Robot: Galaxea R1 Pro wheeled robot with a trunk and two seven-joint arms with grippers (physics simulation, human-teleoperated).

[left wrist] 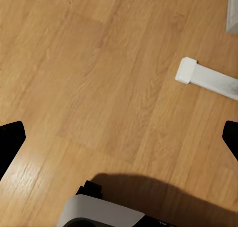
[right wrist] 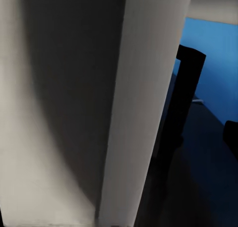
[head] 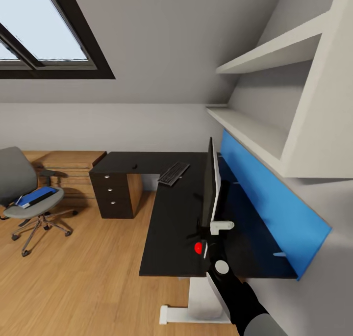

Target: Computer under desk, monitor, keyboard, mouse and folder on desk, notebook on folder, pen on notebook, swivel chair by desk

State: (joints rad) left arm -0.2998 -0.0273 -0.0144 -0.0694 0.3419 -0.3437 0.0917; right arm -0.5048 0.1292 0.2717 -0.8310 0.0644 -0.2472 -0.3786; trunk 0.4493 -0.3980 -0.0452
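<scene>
So the desk (head: 169, 228) is my reference here. One monitor (head: 212, 186) stands edge-on toward its back, close to the blue wall panel (head: 274, 198), and the right gripper (head: 212, 235) is right up at the monitor's near end; can't tell if its fingers are closed or spread. One keyboard (head: 173, 173) lies further along the top, apart from the monitor. One swivel chair (head: 27, 198) sits well off the desk's drawer end with one folder (head: 35, 197) on its seat. Lots of bare wood floor (head: 83, 272) between chair and desk. Left gripper (left wrist: 119, 137) hangs over floor near the desk's white foot (left wrist: 206, 79), fingers spread wide.
</scene>
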